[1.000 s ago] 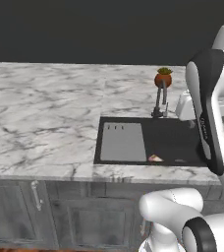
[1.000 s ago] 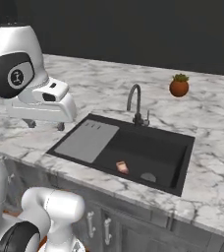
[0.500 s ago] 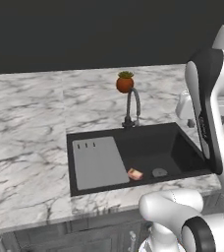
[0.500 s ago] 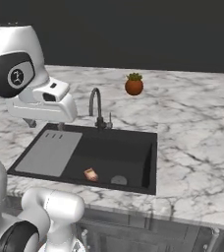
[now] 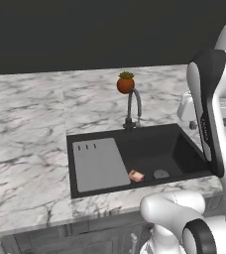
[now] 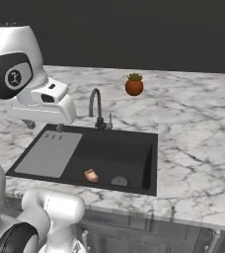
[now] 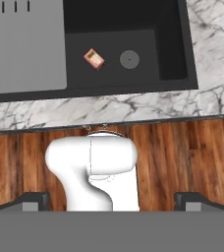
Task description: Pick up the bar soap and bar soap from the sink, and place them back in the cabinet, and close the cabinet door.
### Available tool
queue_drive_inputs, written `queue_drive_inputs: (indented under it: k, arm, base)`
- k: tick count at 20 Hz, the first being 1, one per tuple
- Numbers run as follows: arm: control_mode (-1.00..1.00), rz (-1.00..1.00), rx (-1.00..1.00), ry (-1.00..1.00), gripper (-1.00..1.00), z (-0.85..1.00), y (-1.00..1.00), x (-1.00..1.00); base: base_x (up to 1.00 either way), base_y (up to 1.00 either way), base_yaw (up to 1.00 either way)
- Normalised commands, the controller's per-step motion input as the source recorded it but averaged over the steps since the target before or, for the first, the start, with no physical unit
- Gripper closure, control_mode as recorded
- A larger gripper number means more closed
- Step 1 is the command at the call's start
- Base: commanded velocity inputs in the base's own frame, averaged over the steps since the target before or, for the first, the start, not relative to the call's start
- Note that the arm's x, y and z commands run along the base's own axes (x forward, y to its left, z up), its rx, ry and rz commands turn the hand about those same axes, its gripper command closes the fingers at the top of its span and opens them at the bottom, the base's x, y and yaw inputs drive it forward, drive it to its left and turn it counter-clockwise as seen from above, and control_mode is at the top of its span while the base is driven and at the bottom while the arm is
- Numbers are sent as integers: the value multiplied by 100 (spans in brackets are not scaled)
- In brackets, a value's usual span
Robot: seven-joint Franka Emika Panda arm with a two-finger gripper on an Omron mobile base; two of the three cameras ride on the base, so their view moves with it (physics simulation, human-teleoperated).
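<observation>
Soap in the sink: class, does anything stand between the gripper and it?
Nothing visible does. The soap lies alone on the sink floor, left of the drain in the hand view. The faucet stands at the back rim, off to the side. The gripper looks down from above, fingertips wide apart.

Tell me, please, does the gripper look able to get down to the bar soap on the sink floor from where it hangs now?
Probably yes: the bar soap lies bare on the sink floor beside the drain, uncovered, the faucet behind it.
</observation>
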Motion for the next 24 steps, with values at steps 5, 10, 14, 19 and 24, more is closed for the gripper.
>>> queue_drive_inputs:
  k: [5, 10, 14, 19, 24]
  arm:
    - [100, 0, 0, 0, -100, 0, 0, 0]
    - [100, 0, 0, 0, -100, 0, 0, 0]
    - [100, 0, 0, 0, -100, 0, 0, 0]
    - [100, 0, 0, 0, -100, 0, 0, 0]
    - [100, 0, 0, 0, -100, 0, 0, 0]
  base:
    - [55, -8, -1]
    - [58, -2, -10]
    - [49, 0, -12]
    - [26, 0, 0]
    - [38, -2, 0]
